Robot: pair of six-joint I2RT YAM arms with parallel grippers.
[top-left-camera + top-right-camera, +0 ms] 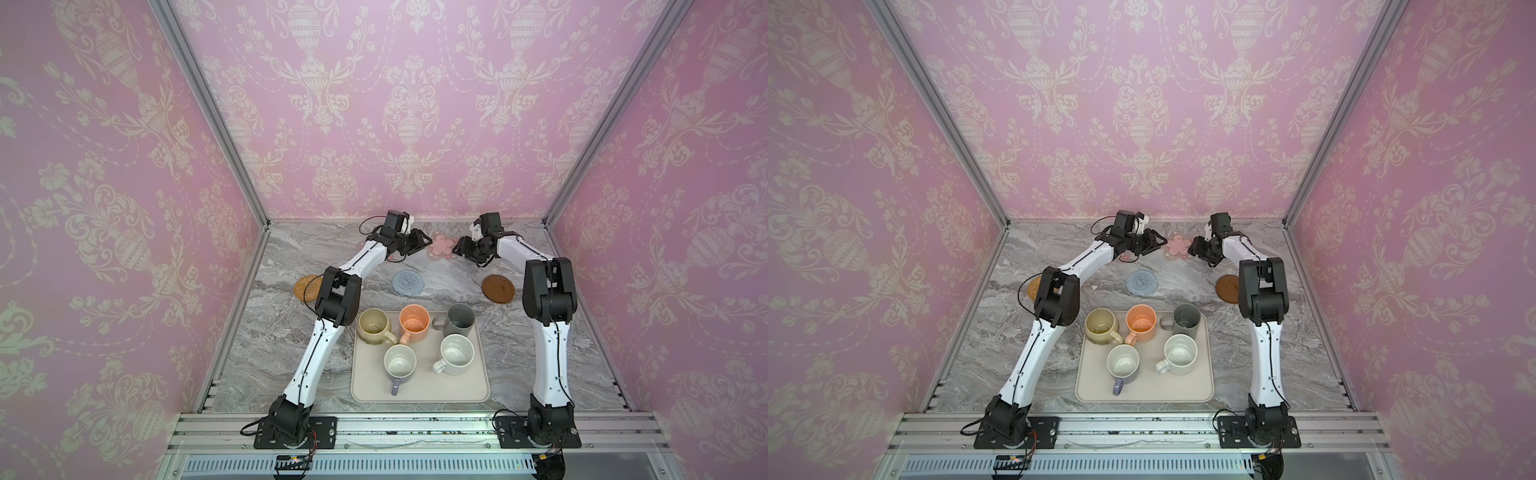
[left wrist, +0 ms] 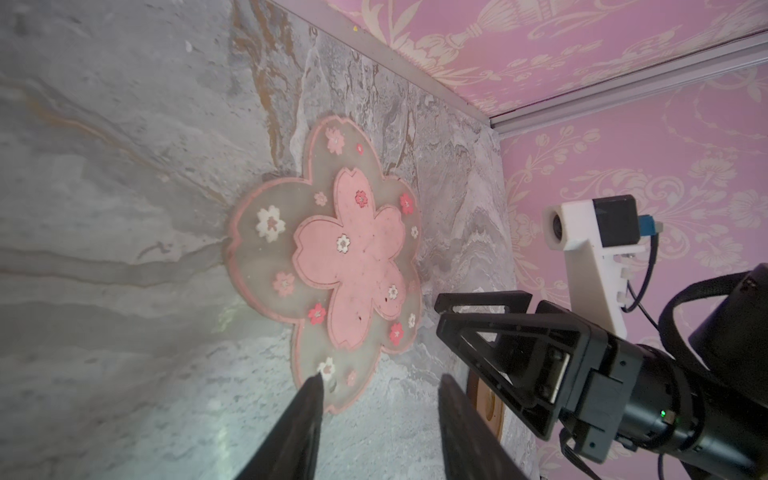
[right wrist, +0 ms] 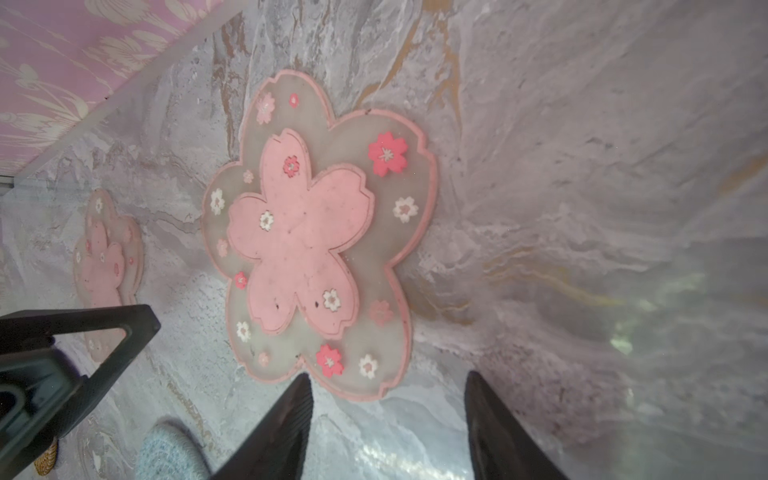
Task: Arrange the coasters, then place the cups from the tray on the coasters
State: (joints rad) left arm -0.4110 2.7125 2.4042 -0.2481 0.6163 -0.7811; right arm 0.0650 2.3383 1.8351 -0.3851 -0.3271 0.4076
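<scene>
Grey marble-look bench (image 1: 270, 332), pink damask walls.

Both top views: clear flower coaster (image 1: 442, 246) lies flat between left fingers (image 1: 422, 242) and right fingers (image 1: 459, 248), tips just beside its edges. Rattan round (image 1: 305, 286), knitted round (image 1: 408, 282) and wooden disc (image 1: 498, 288) sit in a row, base-side of the fingers. Well apart from both: cream tray (image 1: 419, 397), low rim, five mugs upright on it: beige mug (image 1: 373, 326), peach mug (image 1: 414, 322), grey mug (image 1: 460, 319), speckled mug (image 1: 456, 353), lavender mug (image 1: 400, 362).

Left wrist: left fingers (image 2: 307, 411) partly spread, empty. One tip overlaps a petal edge, contact unclear. Coaster is translucent, five-petalled, with a raised pink rim and small moulded blossoms. Right fingers (image 2: 498, 328) sit just past it.

Right wrist: right fingers (image 3: 291, 419) apart, empty, tips just short of the coaster. Unlike the left wrist, it shows a second flower coaster (image 3: 104, 266) by the left fingers.
</scene>
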